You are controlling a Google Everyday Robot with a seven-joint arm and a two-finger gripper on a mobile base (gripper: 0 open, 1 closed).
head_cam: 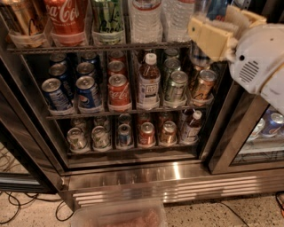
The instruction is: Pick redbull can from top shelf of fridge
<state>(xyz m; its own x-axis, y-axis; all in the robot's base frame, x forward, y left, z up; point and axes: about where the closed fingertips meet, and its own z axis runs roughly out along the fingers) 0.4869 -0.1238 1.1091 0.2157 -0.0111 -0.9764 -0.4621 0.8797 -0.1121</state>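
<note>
The fridge (173, 184) stands open in front of me with three racks in view. The top shelf (97, 46) holds a red Coca-Cola can (66, 17), a green can (108, 20) and water bottles (146, 20) in clear bins. My gripper (217, 27), cream-coloured on a white arm, is at the right end of the top shelf. A slim silver-and-blue can, seemingly the redbull can (214, 8), is held between the gripper's fingers; most of it is hidden.
The middle rack holds Pepsi cans (88, 91), a Coca-Cola can (119, 91) and a small bottle (148, 82). The lower rack holds short cans (124, 135). A clear plastic bin (120, 215) lies on the floor, with cables (15, 206) at the left. A dark door post (230, 133) stands on the right.
</note>
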